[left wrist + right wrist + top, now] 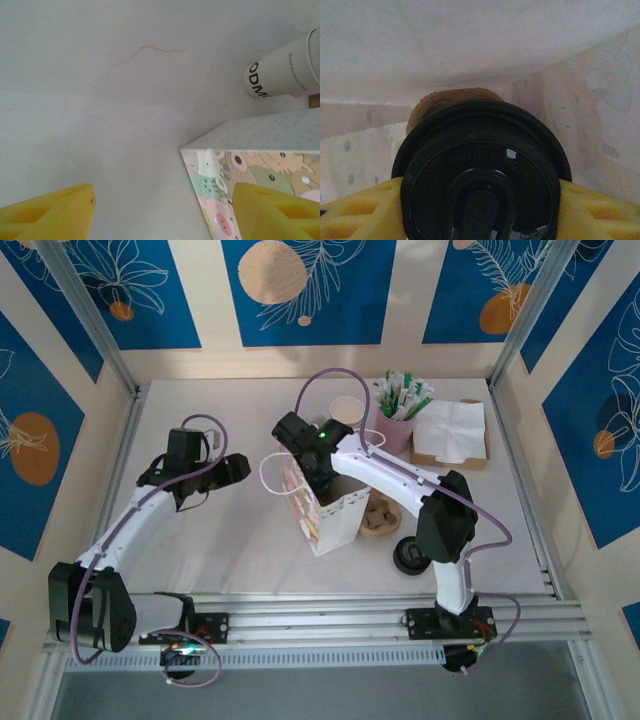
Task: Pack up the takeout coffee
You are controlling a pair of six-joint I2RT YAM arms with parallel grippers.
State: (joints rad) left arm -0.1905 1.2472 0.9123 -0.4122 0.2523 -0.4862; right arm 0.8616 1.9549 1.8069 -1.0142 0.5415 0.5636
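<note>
Over gift bag point(335, 525) | right fingers point(360, 215) pinching takeout coffee point(480, 175) | left fingers point(50, 215) spread, hovering

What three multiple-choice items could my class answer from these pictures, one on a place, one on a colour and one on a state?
1. Where is the takeout coffee?
A. beside the napkins
B. inside the gift bag
C. on the table's near edge

2. What colour is its lid?
A. white
B. red
C. black

3. What state is the left gripper in?
A. open and empty
B. shut on a cup
C. shut on the bag's handle

Answers:
1. B: the right wrist view shows the bag's walls rising around the cup, which the right fingers clamp from both sides.
2. C: the round lid is plainly black.
3. A: the left fingers stand wide apart with bare table between them.
</note>
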